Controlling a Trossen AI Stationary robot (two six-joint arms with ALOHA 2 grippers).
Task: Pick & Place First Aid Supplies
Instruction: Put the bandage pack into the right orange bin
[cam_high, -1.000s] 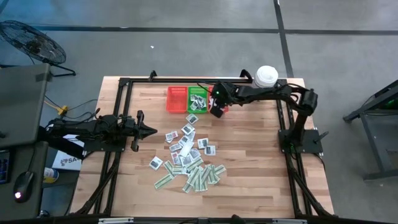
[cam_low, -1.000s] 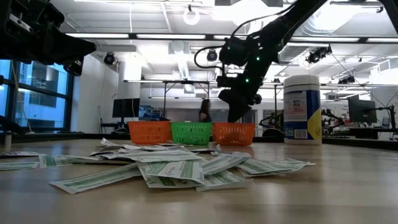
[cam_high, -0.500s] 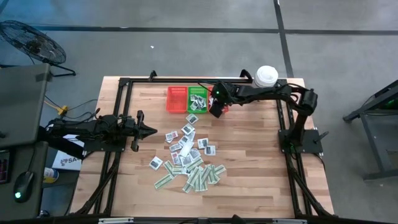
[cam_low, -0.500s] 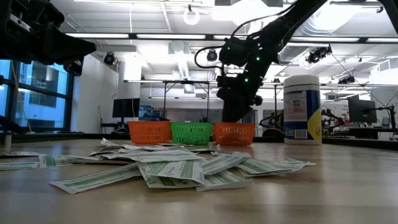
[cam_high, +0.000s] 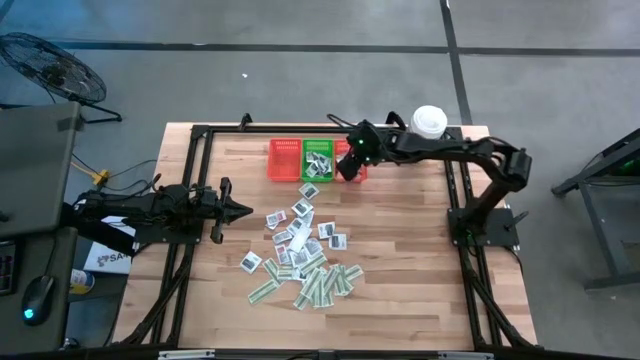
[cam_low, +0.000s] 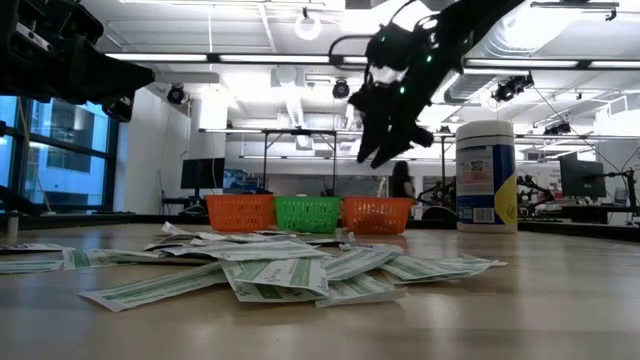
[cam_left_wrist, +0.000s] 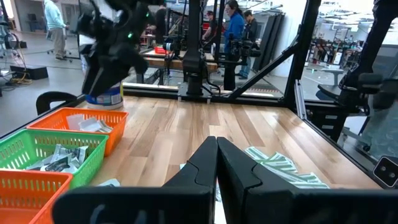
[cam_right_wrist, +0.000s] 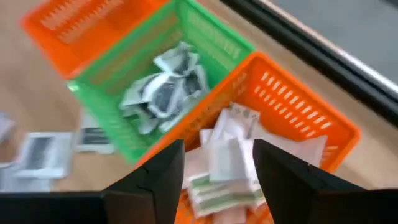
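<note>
The first aid supplies (cam_high: 303, 252) lie as a loose heap of small flat packets on the middle of the wooden table (cam_low: 270, 265). More packets lie in the green basket (cam_right_wrist: 163, 93) and in the orange basket (cam_right_wrist: 292, 118) beside it. My right gripper (cam_right_wrist: 217, 168) hangs open above that orange basket (cam_low: 376, 214), pointing down at a slant, with nothing between its fingers (cam_low: 383, 150). My left gripper (cam_high: 240, 210) waits shut at the table's left side, level and well above the wood (cam_left_wrist: 216, 163).
A third, orange-red basket (cam_high: 285, 160) stands left of the green one (cam_high: 318, 158) at the far edge. A big white tub (cam_high: 428, 122) stands at the far right (cam_low: 485, 176). A black frame (cam_high: 200, 140) borders the table. People stand in the room beyond.
My right gripper has risen out of the orange basket, tilted further from straight down and opened; it now hangs well above the basket's rim. The baskets and the heap of packets on the table have kept their places.
</note>
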